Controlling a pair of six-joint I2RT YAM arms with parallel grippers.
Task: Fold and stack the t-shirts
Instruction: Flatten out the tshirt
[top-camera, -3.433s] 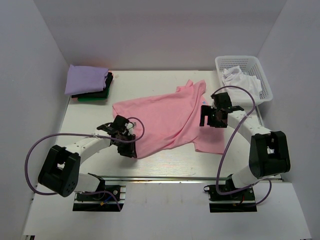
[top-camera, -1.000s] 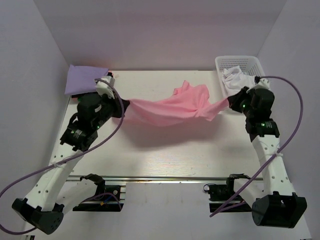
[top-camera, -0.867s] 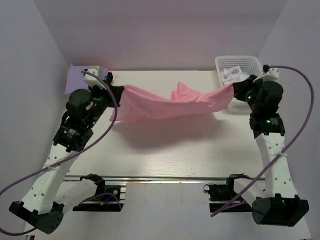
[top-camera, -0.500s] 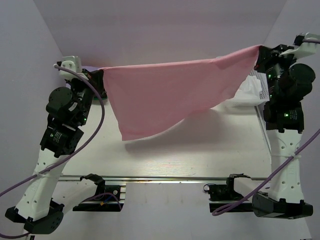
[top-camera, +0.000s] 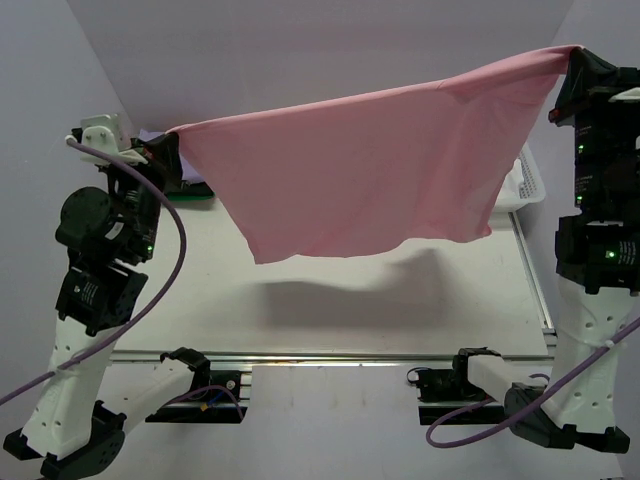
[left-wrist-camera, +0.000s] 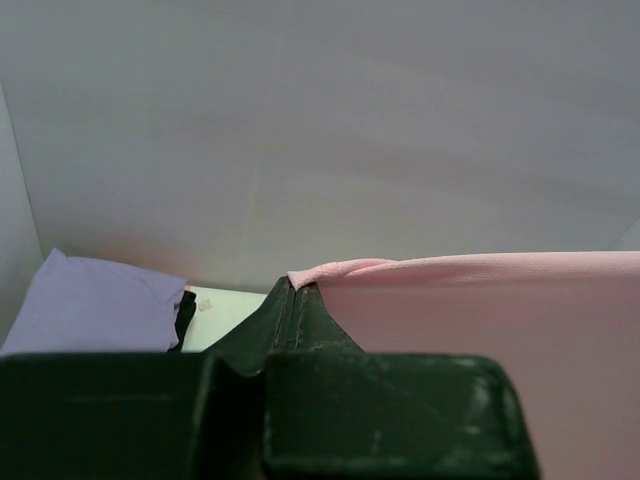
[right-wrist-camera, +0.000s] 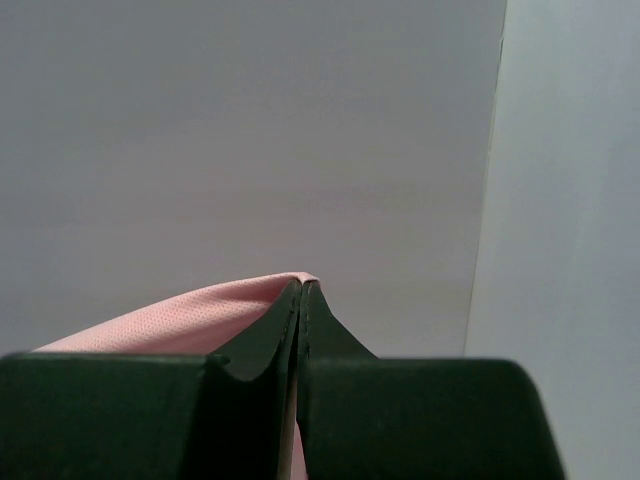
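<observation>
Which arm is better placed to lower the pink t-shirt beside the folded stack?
Left, probably: the left end effector, gripping the pink t-shirt, is beside the lavender stack; the right end effector is opposite.

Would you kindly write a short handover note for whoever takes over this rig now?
Left gripper: shut on one top corner of the pink t-shirt.
Right gripper: shut on the other corner.
The shirt hangs spread in the air above the table.
Done: lavender t-shirt folded atop a black one, far left.
To do: lay the pink one flat, fold it, stack it there.
</observation>
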